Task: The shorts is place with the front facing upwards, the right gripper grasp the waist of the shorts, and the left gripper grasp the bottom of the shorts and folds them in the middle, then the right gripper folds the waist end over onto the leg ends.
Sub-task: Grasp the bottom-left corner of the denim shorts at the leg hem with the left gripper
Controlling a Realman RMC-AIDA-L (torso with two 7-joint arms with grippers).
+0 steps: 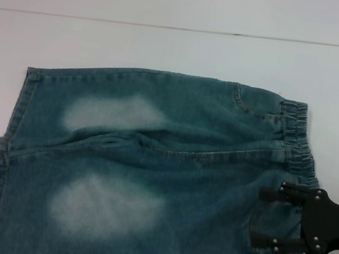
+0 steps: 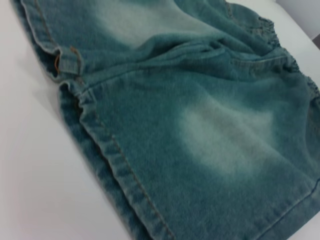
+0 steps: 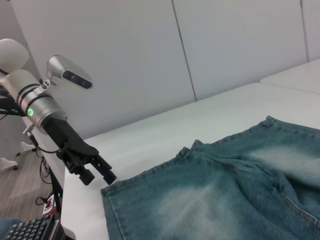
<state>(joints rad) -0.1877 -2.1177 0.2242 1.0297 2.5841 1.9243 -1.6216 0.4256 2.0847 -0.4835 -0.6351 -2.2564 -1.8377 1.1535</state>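
Note:
The shorts (image 1: pixel 152 168) lie flat and front up on the white table, blue-green denim with pale faded patches. The waist (image 1: pixel 297 143) is at the right and the leg ends (image 1: pixel 6 144) at the left. My right gripper (image 1: pixel 260 217) is open, hovering over the near end of the waist with its fingers spread above the fabric. The right wrist view shows my left gripper (image 3: pixel 100 179) open beside the near corner of the bottom of the shorts (image 3: pixel 150 172), apart from the cloth. The left wrist view looks closely at the stitched hems (image 2: pixel 115 165) and the shorts (image 2: pixel 200 125).
The white table (image 1: pixel 167 46) extends beyond the shorts on the far side, with a seam line across it. A second table (image 3: pixel 295 75) stands farther off. A keyboard (image 3: pixel 25 232) sits below the table edge, near the left arm.

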